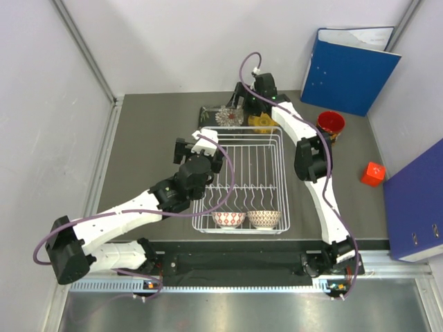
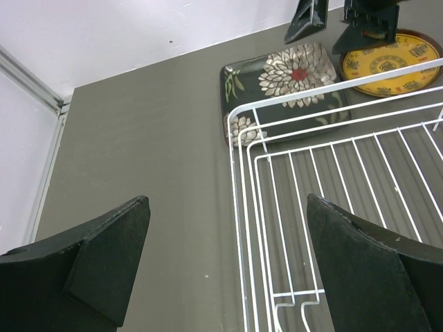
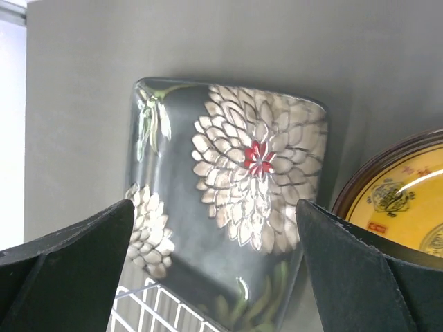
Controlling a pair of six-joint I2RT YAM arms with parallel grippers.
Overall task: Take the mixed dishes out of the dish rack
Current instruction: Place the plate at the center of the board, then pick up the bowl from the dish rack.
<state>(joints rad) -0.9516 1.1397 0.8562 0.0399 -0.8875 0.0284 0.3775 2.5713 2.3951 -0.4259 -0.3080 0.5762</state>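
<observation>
Binders frame the right side: one blue binder (image 1: pixel 349 69) leans against the far wall and a second binder (image 1: pixel 419 207) shows at the right edge, with a small red cube (image 1: pixel 373 173) between them. The white wire dish rack (image 1: pixel 239 180) sits mid-way on the matte grey table (image 1: pixel 152 152), with one patterned bowl (image 1: pixel 228 219) beside a second bowl (image 1: pixel 264 219) at its near end. Just past its far rim lie the glossy black square floral plate (image 1: pixel 223 115) and, close beside it, the round yellow plate (image 1: pixel 263 123). The red mug (image 1: pixel 331 124) stands further right. The right gripper (image 3: pixel 214 256) hovers over the floral plate, fingers wide apart. The left gripper (image 2: pixel 228 256) hangs above the rack's far left corner, fingers likewise spread
</observation>
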